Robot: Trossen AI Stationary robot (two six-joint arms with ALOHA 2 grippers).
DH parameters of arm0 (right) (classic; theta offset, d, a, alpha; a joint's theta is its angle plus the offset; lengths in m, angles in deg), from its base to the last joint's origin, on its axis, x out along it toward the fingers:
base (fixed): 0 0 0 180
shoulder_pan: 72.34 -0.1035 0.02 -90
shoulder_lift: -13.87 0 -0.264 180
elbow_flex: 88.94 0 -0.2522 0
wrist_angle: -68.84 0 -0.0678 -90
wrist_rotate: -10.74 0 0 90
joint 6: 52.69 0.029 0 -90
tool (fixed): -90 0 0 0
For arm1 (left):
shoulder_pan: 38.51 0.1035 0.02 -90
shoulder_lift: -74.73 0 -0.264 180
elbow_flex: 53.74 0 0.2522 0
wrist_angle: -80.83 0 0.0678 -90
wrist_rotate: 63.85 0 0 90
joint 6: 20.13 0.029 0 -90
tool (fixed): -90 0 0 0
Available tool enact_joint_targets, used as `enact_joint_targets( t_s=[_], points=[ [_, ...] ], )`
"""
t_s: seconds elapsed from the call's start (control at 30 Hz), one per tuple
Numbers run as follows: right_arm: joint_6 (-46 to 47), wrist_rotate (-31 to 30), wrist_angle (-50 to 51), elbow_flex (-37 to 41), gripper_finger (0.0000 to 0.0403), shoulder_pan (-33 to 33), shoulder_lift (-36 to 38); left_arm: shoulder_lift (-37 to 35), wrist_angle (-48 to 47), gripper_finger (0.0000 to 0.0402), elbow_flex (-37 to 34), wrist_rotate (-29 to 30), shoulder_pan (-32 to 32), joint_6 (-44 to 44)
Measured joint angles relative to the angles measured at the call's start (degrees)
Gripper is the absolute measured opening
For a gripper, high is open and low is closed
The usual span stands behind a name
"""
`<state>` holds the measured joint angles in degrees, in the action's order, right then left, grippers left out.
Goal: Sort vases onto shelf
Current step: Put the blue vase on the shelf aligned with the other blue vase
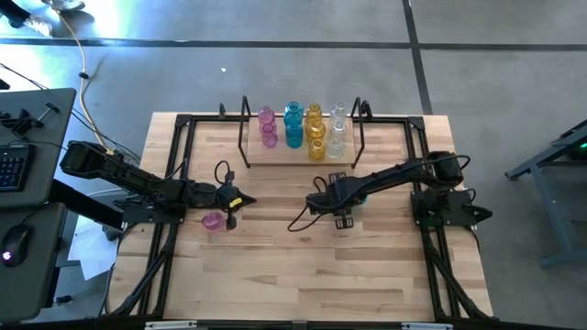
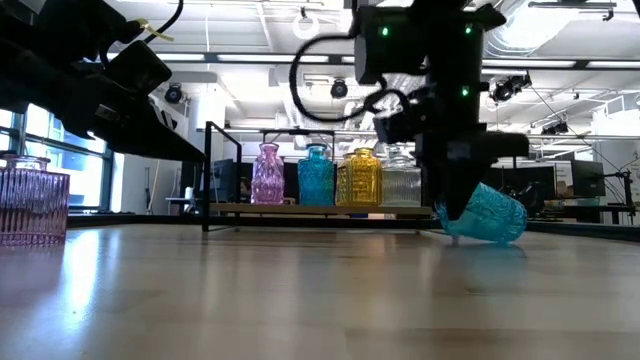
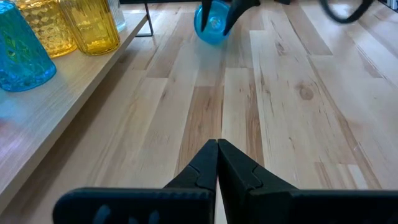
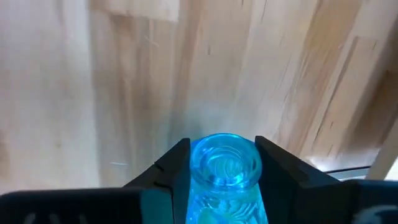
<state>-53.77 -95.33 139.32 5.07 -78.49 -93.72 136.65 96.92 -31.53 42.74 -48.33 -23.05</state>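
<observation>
My right gripper [image 1: 341, 209] hangs over the table's middle, shut on a teal-blue vase [image 2: 487, 213], which also shows in the right wrist view [image 4: 224, 165]. My left gripper [image 3: 217, 155] is shut and holds nothing, low over the table at the left. Just near of it a pink vase [image 1: 213, 221] stands on its base. The black-framed shelf [image 1: 275, 158] stands at the table's far middle. On its board pink [image 2: 268, 175], teal-blue [image 2: 316, 177], yellow [image 2: 361, 178] and clear [image 2: 402, 180] vases stand upright. My right gripper pinches the teal-blue vase between its two fingers, one on each ribbed side [image 4: 198, 169], just behind the round end that faces the table's left. The fingers come from above, pointing steeply down. The vase sits tilted below them, its wider part toward the table's right [image 2: 510, 215]. It still touches the table.
A black rail frame [image 1: 183, 147] edges the table on the left, right and far sides. Bare wood [image 1: 303, 275] fills the near half. A cable loops in the air beside the right gripper. A desk with a keyboard [image 1: 14, 165] stands off the left edge.
</observation>
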Motion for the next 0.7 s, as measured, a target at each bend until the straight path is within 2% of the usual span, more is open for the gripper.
enact_joint_targets(
  t_s=[0.17,0.33,0.57,0.7],
  points=[
    [2.70,2.83,-4.27,0.00,0.0114,-2.07,2.75,0.02,0.04,0.0000,0.00,0.01,0.00,-0.02],
    [4.20,3.09,-12.82,0.00,0.0117,-4.48,5.41,0.00,0.09,0.0000,0.00,0.01,0.02,-0.04],
    [5.07,2.91,-33.12,0.00,0.0117,-6.29,4.91,0.01,0.45,0.0000,0.00,0.01,0.01,-0.09],
    [5.14,-1.54,-44.37,0.02,0.0116,-6.33,2.79,0.02,1.17,0.0000,0.00,0.01,0.02,-0.07]
  ],
)
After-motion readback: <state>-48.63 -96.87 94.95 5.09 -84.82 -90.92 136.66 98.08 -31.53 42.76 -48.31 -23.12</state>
